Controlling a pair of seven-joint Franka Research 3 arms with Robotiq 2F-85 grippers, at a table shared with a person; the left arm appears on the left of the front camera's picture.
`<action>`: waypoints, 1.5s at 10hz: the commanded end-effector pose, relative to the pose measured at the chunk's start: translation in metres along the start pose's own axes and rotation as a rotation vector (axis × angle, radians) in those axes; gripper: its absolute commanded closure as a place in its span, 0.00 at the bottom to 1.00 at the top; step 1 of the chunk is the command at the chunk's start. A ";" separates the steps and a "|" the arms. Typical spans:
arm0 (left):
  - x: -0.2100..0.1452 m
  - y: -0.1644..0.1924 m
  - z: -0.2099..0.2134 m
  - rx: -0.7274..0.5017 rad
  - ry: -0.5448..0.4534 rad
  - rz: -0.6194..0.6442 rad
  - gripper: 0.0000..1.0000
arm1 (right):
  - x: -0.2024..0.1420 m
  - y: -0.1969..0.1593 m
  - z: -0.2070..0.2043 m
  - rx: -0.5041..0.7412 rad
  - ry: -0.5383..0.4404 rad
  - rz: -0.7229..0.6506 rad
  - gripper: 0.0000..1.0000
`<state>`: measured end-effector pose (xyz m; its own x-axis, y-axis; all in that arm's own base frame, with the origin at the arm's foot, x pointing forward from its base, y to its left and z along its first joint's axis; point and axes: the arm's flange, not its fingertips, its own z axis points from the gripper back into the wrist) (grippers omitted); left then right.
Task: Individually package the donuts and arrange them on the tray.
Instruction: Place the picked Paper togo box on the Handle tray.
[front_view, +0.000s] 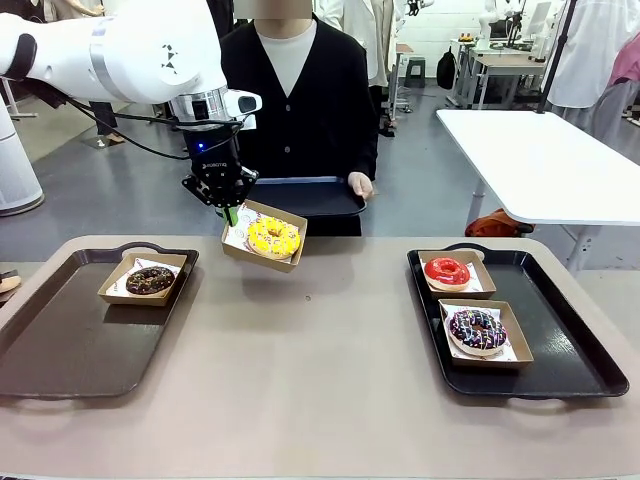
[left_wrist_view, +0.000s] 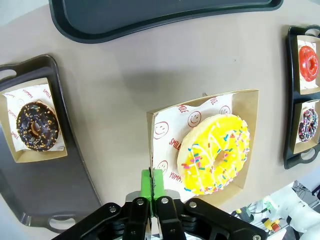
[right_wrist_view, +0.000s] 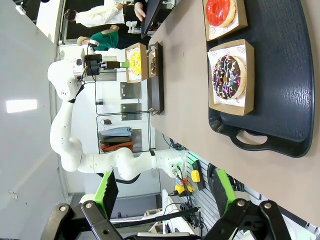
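Front view: fixed, on the robot's side, looking across the tabletop (front_view: 320, 340) toward the person (front_view: 300, 90) at the far edge; mid-range, both trays in frame. Left wrist view: looks straight down from close above the yellow donut (left_wrist_view: 215, 152), tabletop beneath. Right wrist view: rolled sideways, low over the right tray (right_wrist_view: 280, 75), looking along the tabletop. All three share the yellow donut and the right tray.

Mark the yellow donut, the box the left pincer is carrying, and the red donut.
yellow donut (left_wrist_view: 215, 155): left wrist view, sprinkled icing.
box (left_wrist_view: 159, 131): left wrist view, printed paper liner.
red donut (front_view: 447, 270): front view, glazed ring.
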<state>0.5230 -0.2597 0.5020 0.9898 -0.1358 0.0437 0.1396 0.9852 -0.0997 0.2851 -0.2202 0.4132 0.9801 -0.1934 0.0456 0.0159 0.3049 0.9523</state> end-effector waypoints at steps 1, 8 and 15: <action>-0.002 0.001 0.002 0.000 -0.004 0.001 1.00 | -0.002 0.004 0.001 0.003 -0.005 -0.004 0.00; 0.000 0.000 0.000 0.000 0.000 0.000 0.99 | -0.002 0.004 0.001 0.003 -0.005 -0.004 0.00; -0.115 0.114 0.029 0.047 -0.018 -0.121 0.99 | -0.002 0.004 0.001 0.003 -0.005 -0.004 0.00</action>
<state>0.4404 -0.1487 0.5162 0.9668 -0.2536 0.0308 0.2552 0.9643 -0.0710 0.2852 -0.2200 0.4134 0.9802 -0.1927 0.0458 0.0156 0.3057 0.9520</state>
